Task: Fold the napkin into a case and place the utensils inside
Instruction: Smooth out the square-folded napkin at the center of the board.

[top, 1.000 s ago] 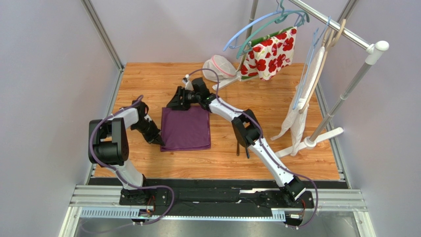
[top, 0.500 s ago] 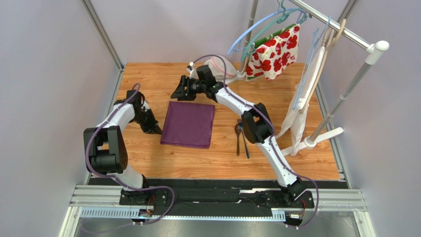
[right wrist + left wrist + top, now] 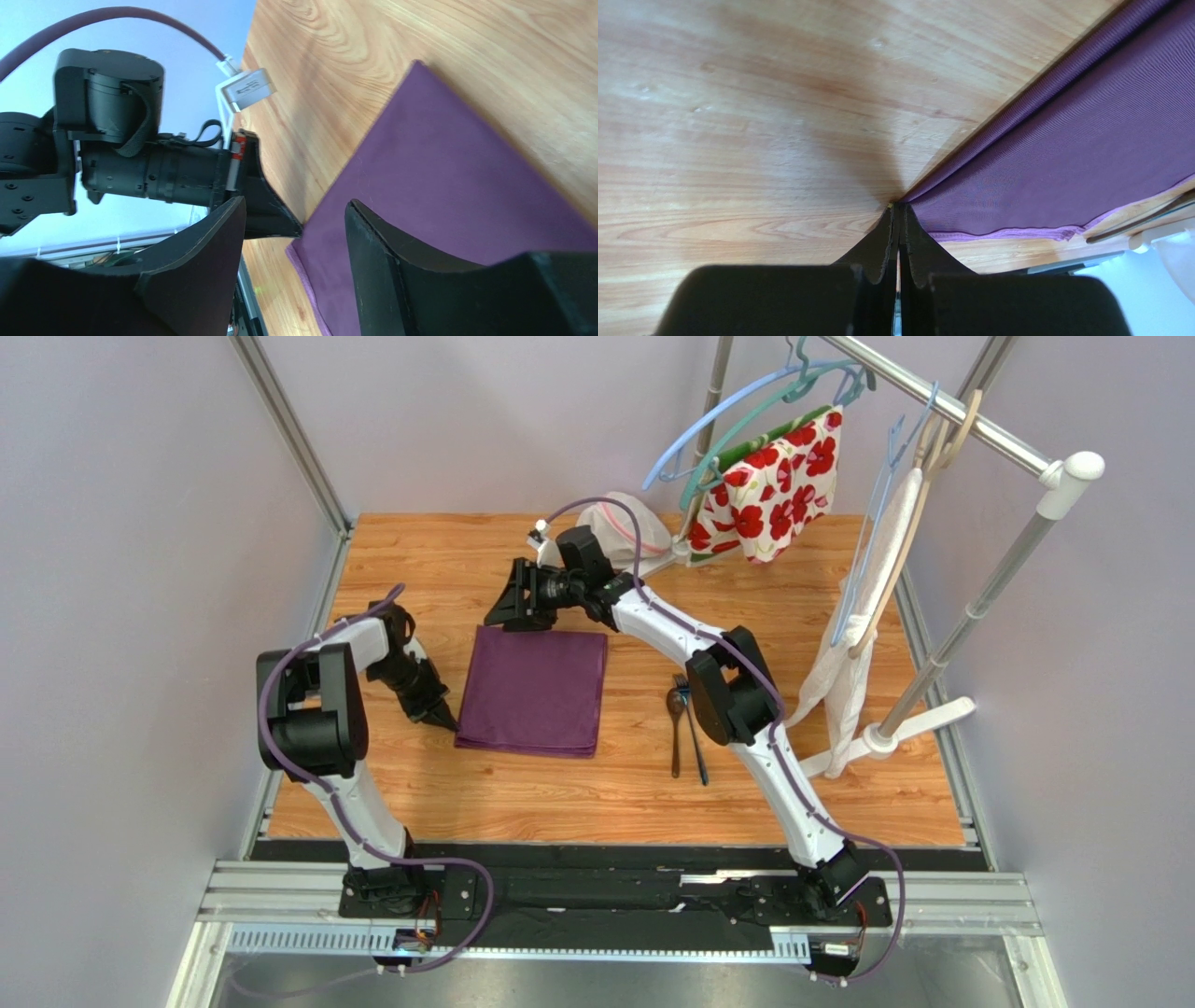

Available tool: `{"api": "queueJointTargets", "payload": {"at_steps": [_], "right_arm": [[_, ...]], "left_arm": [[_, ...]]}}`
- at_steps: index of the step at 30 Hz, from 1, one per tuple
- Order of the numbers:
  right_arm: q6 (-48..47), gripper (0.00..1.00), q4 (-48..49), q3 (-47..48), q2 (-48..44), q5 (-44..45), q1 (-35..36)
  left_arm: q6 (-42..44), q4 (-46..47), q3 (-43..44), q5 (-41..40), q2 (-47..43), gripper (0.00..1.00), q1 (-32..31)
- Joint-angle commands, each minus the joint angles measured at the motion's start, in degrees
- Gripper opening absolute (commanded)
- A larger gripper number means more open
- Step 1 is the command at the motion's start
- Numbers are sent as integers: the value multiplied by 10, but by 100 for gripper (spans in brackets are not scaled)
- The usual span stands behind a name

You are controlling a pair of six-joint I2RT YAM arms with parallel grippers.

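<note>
Backed off napkin (image 3: 533,692), right fingers (image 3: 203,245) spread over far corner; left fingers (image 3: 884,241) pressed together at near corner. Fold unfinished: you pinch both corners next.

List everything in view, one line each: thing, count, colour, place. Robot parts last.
table: one, wood-grain, under everything.
napkin: one, dark purple, flat at the table's middle.
utensils: two, dark, right of the napkin, far ends just left of the right arm.
mesh pouch: one, white with pink trim, far edge.
floral cloth: one, white with red flowers, hung on the rack.
hangers: several, blue, teal, tan, on the rack's rail.
white cloth: one, hanging at the right.
rack: one, white, right side.
left gripper: shut, tips at the napkin's near left corner.
right gripper: open, over the napkin's far edge.
</note>
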Motion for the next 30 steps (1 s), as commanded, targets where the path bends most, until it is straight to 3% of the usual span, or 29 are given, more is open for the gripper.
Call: {"api": "queueJointTargets", "payload": {"at_steps": [1,9,16,22,27,30], "right_arm": [[1,58,15,-15,4,-3,-20],[-46,58,-21,-52,-11,12,-62],[-57,57,-21,-89,-20,11,-66],[-56,57,-6,-115,-23,3,-71],[-61,57,-11,-117,-28,12,-76],[-79,57,-36,-102,-36,34,-75]], "left_arm": [[-1,-14,-3,-65,13,0,6],[6,-29,-11,-76,-83,0,6],[6,1,-18,16,-183,2,-7],[-36,107,8,141,-117,2,-27],[-76,155,103,189,-12,0,-28],[-77,183,131,175,7,0,-27]]}}
